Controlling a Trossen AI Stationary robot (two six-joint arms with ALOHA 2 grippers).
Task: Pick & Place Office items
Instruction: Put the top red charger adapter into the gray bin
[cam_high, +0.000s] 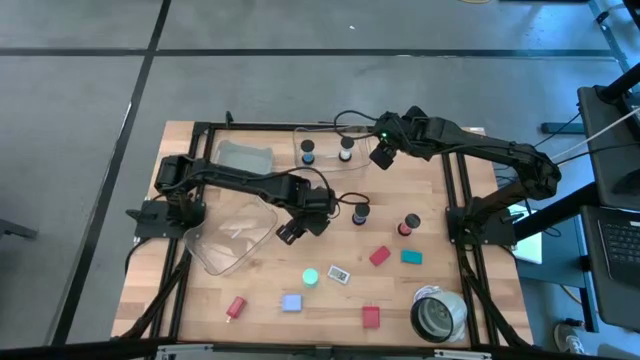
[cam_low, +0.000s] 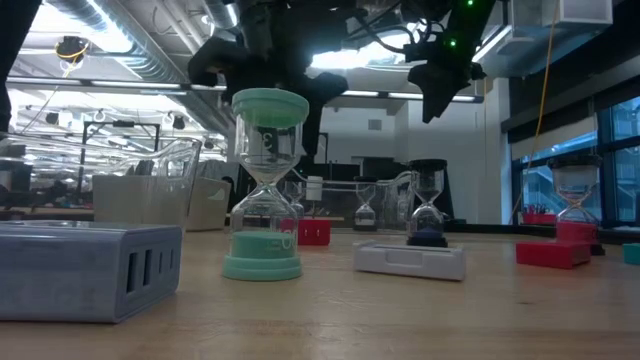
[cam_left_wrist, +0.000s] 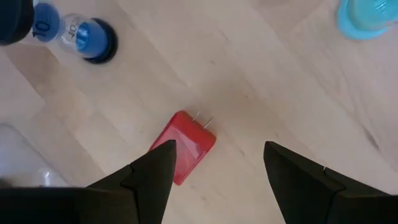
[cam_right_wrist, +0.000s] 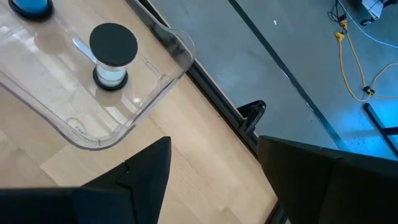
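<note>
A small red block (cam_left_wrist: 183, 146) with two metal prongs lies flat on the wood. My left gripper (cam_left_wrist: 217, 162) hangs open above it, one finger over the block's edge, and touches nothing. In the high view the arm (cam_high: 300, 225) hides the block. Near it stand a dark-capped sand timer (cam_high: 360, 213) and a teal one (cam_high: 311, 276). My right gripper (cam_right_wrist: 214, 158) hangs open and empty beside the far clear bin (cam_high: 325, 150), where two small timers (cam_high: 308, 152) (cam_high: 346, 150) stand upright.
Loose on the table are a white tag (cam_high: 339, 273), red blocks (cam_high: 379, 256) (cam_high: 371, 317), a teal block (cam_high: 411, 257), a red timer (cam_high: 408, 225), a blue block (cam_high: 291, 302) and a big roll (cam_high: 438, 315). Two more clear bins (cam_high: 230, 235) (cam_high: 245, 155) sit at the left.
</note>
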